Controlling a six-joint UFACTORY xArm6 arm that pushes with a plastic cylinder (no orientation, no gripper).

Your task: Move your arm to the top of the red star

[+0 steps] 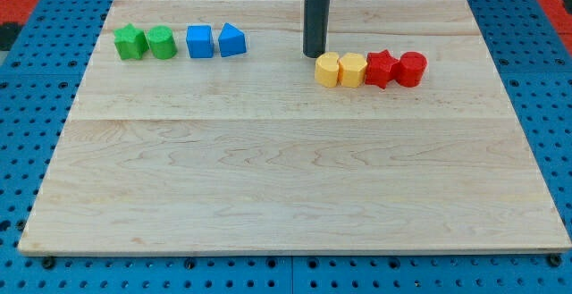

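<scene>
Toward the view's top right of the wooden table (295, 187), the red star (381, 68) sits third in a touching row: a yellow block (328, 70) at the row's left end, a second yellow block (353, 69) touching the star's left side, and a red cylinder (412, 69) touching its right. My tip (315, 54) rests just left of the first yellow block, so both yellow blocks lie between it and the star. No pincer is fitted; the arm ends in a plain dark rod. Far to the star's left stand a green star (130, 42), a green cylinder (162, 42), a blue cube (199, 41) and a blue wedge-like block (231, 40).
</scene>
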